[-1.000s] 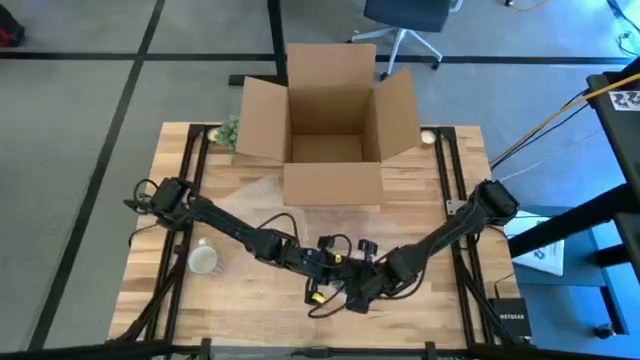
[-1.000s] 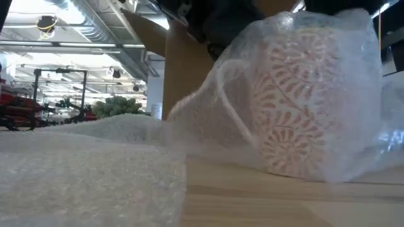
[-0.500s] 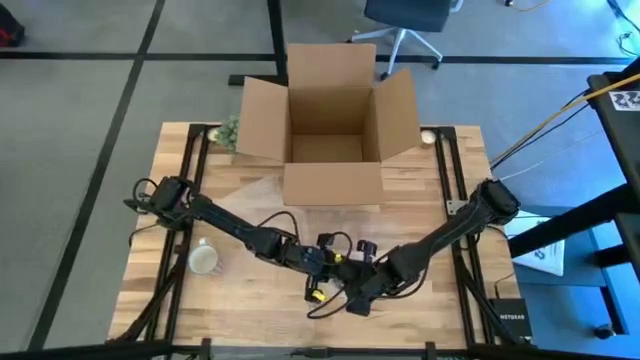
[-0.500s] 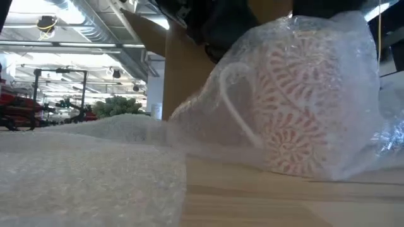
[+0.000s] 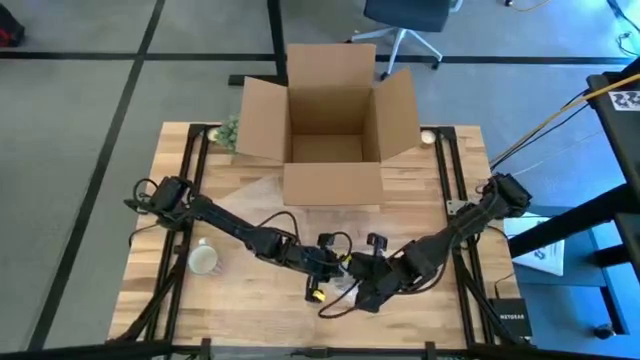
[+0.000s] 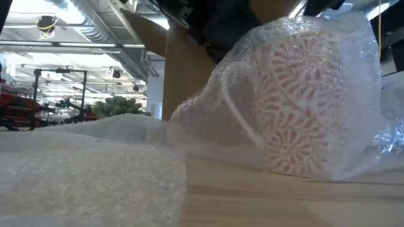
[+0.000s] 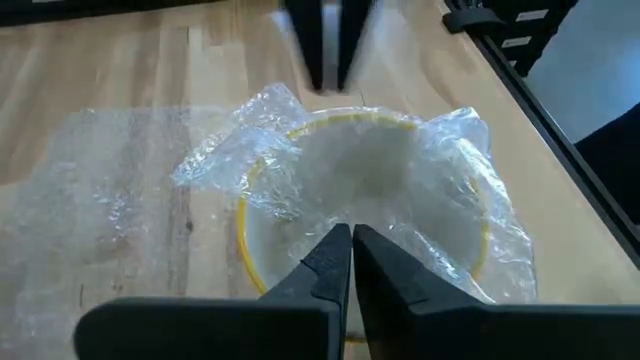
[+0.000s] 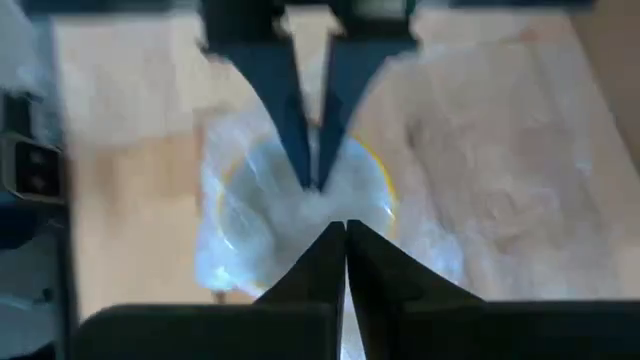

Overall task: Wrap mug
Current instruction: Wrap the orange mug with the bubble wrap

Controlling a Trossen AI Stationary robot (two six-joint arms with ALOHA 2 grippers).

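Both pairs of dark fingers are pressed together, with clear bubble wrap [image 7: 250, 150] over the patterned mug [image 6: 303, 107]: the left gripper [image 7: 350, 240] is over the middle of its opening, and the right gripper [image 8: 345, 232] is up off the wrap, clear of the mug. Seen from above, the two grippers are a little apart at lower centre of the frame on the wooden table [image 5: 440, 200], with a second, pale mug [image 5: 204, 260] at lower left. An open cardboard box [image 5: 325, 120] sits at upper centre, a small green plant [image 5: 229, 130] beside its left flap.

2 mugs [image 5: 204, 260] [image 6: 297, 107], 1 box [image 5: 328, 120]
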